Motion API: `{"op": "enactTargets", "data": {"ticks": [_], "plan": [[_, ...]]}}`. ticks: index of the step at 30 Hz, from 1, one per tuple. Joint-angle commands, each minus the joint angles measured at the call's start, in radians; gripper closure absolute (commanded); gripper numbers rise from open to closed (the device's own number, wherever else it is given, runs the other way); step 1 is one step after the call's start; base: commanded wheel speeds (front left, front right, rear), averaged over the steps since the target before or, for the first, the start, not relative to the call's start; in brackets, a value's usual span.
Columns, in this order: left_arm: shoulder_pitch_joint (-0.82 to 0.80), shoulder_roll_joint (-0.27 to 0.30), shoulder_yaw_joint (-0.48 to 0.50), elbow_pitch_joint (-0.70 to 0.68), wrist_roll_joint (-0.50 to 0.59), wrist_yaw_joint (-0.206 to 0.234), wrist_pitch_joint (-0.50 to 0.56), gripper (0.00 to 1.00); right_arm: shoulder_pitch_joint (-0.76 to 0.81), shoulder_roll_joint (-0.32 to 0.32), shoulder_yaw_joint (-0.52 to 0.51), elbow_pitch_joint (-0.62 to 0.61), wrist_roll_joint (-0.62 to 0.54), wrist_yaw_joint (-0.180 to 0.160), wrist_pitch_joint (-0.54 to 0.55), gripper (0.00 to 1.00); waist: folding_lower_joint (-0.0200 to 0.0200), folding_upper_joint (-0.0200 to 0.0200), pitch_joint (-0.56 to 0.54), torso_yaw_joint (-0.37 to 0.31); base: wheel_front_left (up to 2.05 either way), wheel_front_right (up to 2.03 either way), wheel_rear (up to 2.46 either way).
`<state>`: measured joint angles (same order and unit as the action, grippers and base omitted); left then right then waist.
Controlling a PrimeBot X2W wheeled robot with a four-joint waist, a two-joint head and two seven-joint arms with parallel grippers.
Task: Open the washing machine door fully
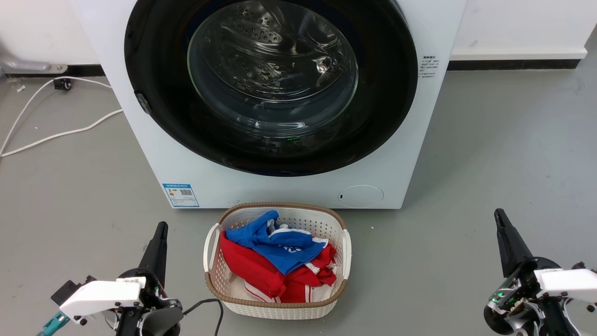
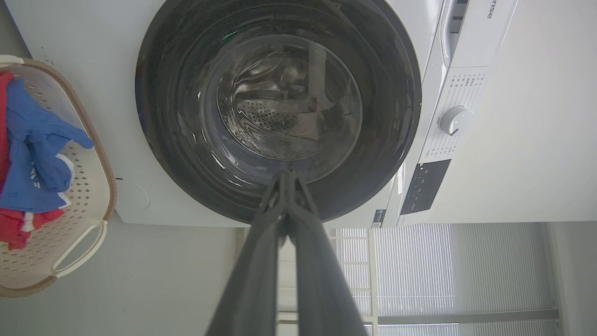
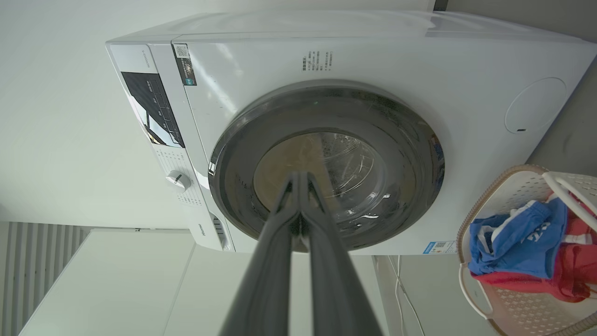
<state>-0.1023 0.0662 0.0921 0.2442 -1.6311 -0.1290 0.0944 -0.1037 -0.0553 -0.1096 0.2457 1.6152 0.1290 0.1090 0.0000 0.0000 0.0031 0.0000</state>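
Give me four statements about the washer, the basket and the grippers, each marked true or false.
1. The washing machine door lies shut against the washing machine. True.
2. The left gripper clamps the door's edge. False: it is shut on nothing, apart from the door, beside the laundry basket.
3. The basket holds a blue garment and a red garment. True.
4. The right gripper is open. False: its fingers meet at the tips.

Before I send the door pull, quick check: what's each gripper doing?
Left gripper: shut, holding nothing.
Right gripper: shut, holding nothing.
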Motion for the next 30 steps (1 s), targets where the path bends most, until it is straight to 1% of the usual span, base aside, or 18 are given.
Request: {"op": "enactTargets", "data": {"ticks": [1,30], "plan": [[-0.01,-0.001,0.003,0.001,0.007,-0.003,0.005,1.0,-0.011,0.004,-0.001,0.001,-0.006,0.003,0.002,1.0,0.0,0.0,0.0,0.0,0.0,0.0,0.0],[-0.011,-0.006,0.01,0.002,0.011,-0.003,0.01,1.0,-0.011,0.005,-0.003,0.001,-0.008,0.003,0.003,1.0,0.0,0.0,0.0,0.0,0.0,0.0,0.0]]}}
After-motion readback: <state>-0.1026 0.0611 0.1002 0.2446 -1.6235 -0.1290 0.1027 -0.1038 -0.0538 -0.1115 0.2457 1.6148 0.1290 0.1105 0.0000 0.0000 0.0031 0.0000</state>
